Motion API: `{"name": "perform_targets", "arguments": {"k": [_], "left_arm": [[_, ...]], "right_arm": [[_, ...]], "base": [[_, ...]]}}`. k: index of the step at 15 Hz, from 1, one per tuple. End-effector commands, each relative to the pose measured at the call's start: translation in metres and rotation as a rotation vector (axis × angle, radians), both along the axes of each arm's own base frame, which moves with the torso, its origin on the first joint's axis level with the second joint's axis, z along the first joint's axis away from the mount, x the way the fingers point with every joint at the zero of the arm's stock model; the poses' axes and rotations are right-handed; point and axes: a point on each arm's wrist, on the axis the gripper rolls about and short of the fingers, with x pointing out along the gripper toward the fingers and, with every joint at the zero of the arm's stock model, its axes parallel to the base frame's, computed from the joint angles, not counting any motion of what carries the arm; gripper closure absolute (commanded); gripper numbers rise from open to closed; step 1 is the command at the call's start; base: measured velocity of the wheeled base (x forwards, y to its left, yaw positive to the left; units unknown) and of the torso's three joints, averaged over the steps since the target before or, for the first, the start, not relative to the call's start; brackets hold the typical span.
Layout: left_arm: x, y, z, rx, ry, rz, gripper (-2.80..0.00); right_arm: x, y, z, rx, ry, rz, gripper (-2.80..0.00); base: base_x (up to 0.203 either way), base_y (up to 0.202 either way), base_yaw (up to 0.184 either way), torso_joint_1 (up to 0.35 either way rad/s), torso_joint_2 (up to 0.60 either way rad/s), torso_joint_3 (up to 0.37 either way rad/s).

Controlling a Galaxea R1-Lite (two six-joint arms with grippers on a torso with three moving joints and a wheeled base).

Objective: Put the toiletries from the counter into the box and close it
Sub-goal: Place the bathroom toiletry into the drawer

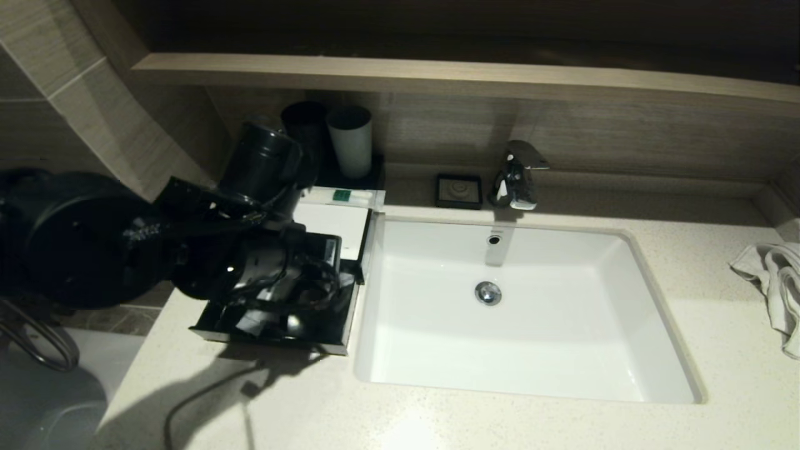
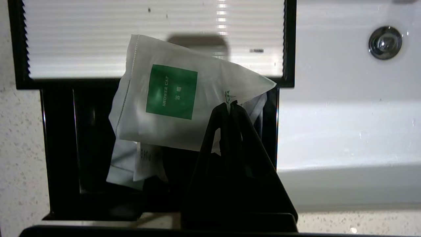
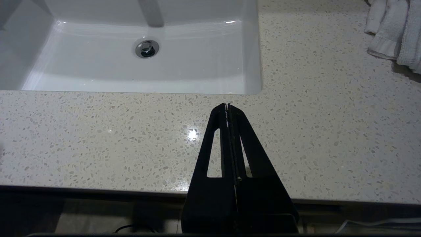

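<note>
My left gripper (image 2: 230,103) is shut on one edge of a frosted white pouch (image 2: 171,98) with a green "shower cap" label. The pouch hangs above the pulled-out black drawer (image 2: 59,148) of the box (image 1: 334,225). Another white packet (image 2: 123,168) lies in the drawer beneath it. In the head view my left arm (image 1: 275,275) covers the drawer (image 1: 269,334). A long slim packet (image 1: 350,197) with a green label lies behind the box. Shut on nothing, my right gripper (image 3: 227,106) hovers over the counter (image 3: 98,138) near its front edge.
The white sink (image 1: 519,312) adjoins the box on its right, with a chrome faucet (image 1: 517,175) behind it. A small black dish (image 1: 459,190) sits left of the faucet. Two tumblers (image 1: 351,140) stand behind the box. A white towel (image 1: 775,281) lies far right.
</note>
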Motion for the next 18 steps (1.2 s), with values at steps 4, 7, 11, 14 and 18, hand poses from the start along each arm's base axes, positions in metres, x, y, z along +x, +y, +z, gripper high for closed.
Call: {"name": "perform_targets", "arguments": {"k": [4,7,11,14,18], "left_arm": [[-0.022,0.0,-0.023,0.015,0.072,-0.022,0.0],[-0.026,0.003,-0.035,0.047,0.111,-0.021,0.0],[-0.023,0.0,-0.043,0.067,0.131,-0.021,0.0],[-0.021,-0.002,-0.047,0.073,0.141,-0.022,0.0],[-0.016,-0.006,-0.055,0.09,0.162,-0.022,0.0]], "right_arm": [[0.0,0.0,0.0,0.0,0.002,0.0,0.0],[0.0,0.0,0.0,0.0,0.002,0.0,0.0],[0.0,0.0,0.0,0.0,0.002,0.0,0.0],[0.0,0.0,0.0,0.0,0.002,0.0,0.0],[0.0,0.0,0.0,0.0,0.002,0.0,0.0]], "base": [[0.0,0.0,0.0,0.0,0.0,0.0],[0.0,0.0,0.0,0.0,0.0,0.0],[0.0,0.0,0.0,0.0,0.0,0.0],[0.0,0.0,0.0,0.0,0.0,0.0],[0.0,0.0,0.0,0.0,0.0,0.0]]}}
